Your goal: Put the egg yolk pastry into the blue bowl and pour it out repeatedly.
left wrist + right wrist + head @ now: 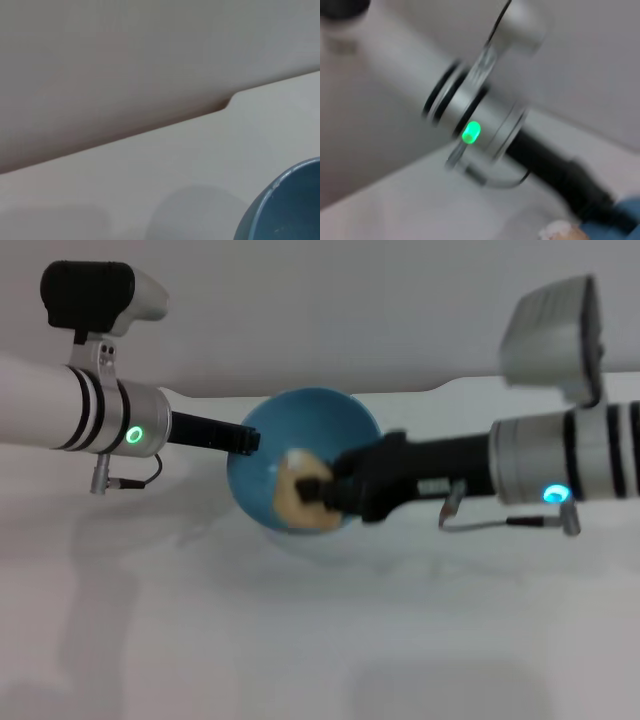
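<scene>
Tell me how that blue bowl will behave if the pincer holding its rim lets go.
The blue bowl is tilted toward the camera, gripped at its rim by the left pincer, so it would probably rock back upright. Its glossy surface looks slippery. The egg yolk pastry is held above the bowl by the right pincer.

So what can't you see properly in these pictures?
- Head view: the right hand covers part of the egg yolk pastry, so the grip is unclear.
- Head view: the left hand meets the blue bowl at its rim; its fingertips are hidden.
- Left wrist view: the bowl is cut off by the edge.
- Right wrist view: motion blur smears the left arm.
</scene>
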Robot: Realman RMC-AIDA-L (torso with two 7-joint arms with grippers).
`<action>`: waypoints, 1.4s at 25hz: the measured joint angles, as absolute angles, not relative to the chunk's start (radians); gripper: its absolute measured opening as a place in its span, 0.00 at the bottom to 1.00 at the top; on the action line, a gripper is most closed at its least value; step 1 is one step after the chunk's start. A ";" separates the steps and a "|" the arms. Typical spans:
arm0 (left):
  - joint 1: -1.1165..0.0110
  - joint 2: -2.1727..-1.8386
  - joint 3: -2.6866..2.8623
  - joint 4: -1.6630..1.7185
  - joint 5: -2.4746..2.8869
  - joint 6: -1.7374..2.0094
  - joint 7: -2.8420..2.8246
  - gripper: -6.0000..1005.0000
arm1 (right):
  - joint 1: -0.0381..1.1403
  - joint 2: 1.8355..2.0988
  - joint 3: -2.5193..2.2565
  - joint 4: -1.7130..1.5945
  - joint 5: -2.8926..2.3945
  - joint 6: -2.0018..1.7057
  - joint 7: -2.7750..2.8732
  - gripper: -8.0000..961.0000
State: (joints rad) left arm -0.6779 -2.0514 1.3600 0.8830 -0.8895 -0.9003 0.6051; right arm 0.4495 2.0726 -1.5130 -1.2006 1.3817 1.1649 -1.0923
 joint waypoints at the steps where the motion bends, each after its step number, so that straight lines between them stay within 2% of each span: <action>1: -0.676 -2.053 1.361 0.884 -0.889 -0.903 0.606 0.02 | 0.451 2.072 -1.494 -1.198 1.390 1.164 -1.093 0.21; 12: -0.662 -2.057 1.387 0.930 -0.896 -0.939 0.604 0.02 | 0.466 2.070 -1.428 -1.096 1.395 1.095 -1.119 0.12; 18: -0.665 -2.057 1.392 0.943 -0.897 -0.953 0.603 0.02 | 0.484 2.069 -1.428 -1.066 1.394 1.062 -1.120 0.12; 20: -0.663 -2.057 1.398 0.952 -0.898 -0.959 0.603 0.02 | 0.492 2.069 -1.432 -1.062 1.394 1.055 -1.136 0.13; 35: -0.657 -2.059 1.402 0.966 -0.899 -0.977 0.605 0.02 | 0.471 2.073 -1.298 -1.127 1.405 1.051 -1.168 0.49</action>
State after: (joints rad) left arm -0.6569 -2.0587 1.4024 0.9664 -0.8991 -0.9766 0.6052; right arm 0.4710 2.0733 -1.2983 -1.1270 1.4052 1.0508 -1.1685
